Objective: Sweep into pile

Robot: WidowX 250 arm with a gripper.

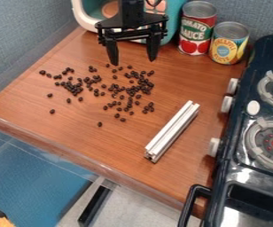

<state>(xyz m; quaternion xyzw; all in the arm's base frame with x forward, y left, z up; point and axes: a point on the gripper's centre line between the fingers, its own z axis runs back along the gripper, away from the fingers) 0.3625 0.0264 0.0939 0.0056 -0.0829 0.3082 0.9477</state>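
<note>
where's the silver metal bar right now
In the camera view, the silver metal bar lies on the wooden counter, right of the scattered beans and left of the stove.

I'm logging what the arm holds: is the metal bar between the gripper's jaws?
No, the bar lies on the counter, apart from the open gripper.

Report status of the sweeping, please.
Jaws open, empty. Dark beans scattered, not piled. Metal bar lying beside them, ungripped. Nothing seen between bar and beans.
</note>
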